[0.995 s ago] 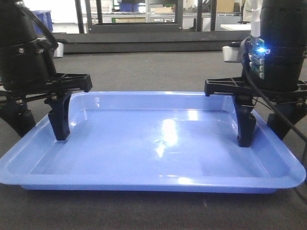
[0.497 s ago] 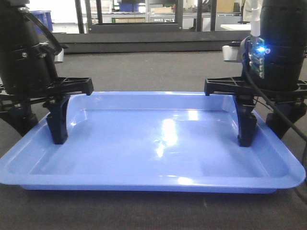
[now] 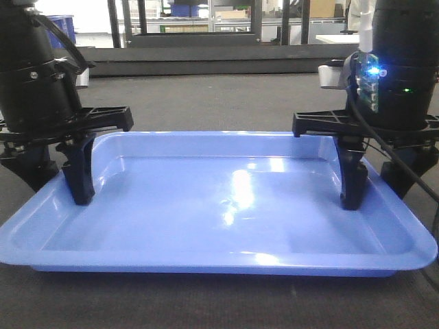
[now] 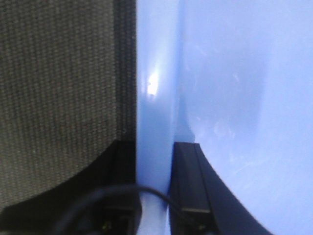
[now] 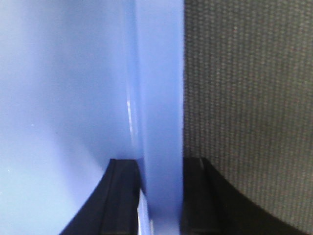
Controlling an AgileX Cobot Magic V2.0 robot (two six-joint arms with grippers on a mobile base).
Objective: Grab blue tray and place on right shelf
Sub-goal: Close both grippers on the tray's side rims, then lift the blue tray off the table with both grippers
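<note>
The blue tray [image 3: 226, 205] lay flat across the middle of the front view on the dark woven worktop [image 3: 219, 103], its long side towards the camera. At the left of the frame the left gripper [image 3: 55, 188] straddled the tray's short rim, one finger inside the basin and one outside. In the left wrist view its black fingers [image 4: 188, 186] were drawn narrow, pressing the rim from both sides. At the right of the frame the right gripper [image 3: 376, 188] pinched the opposite rim in the same manner, with its fingers [image 5: 122, 196] tight against the plastic.
</note>
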